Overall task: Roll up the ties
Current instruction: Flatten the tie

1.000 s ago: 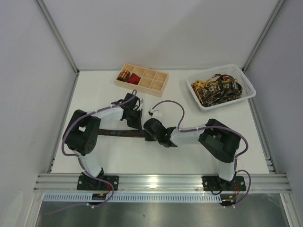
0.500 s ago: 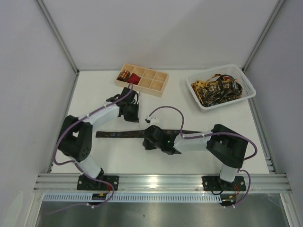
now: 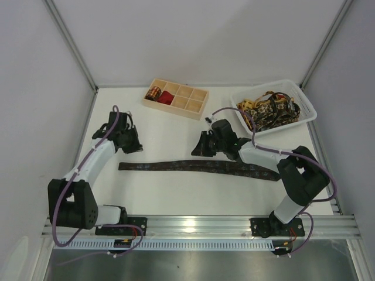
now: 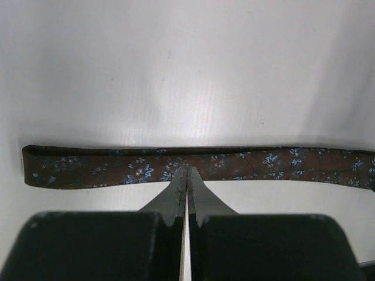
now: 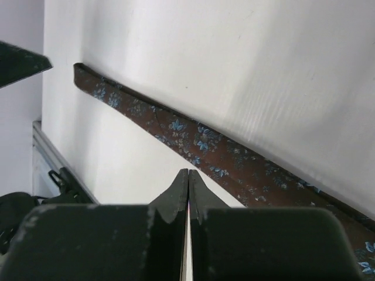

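On my overhead feed the light was bright and even, the white table [image 3: 176, 196] close to washed out, with shadows only faint and soft. The left wrist feed showed a broad glare patch on the table above the dark brown tie [image 4: 117, 167], whose blue print stayed crisp, while the near fingers [image 4: 174, 199] were black, underexposed and blurred. The right wrist feed looked alike, dimmer toward its left edge.

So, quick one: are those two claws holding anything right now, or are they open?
Left gripper: closed, holding nothing; it is not gripping the brown tie.
Right gripper: closed, holding nothing.
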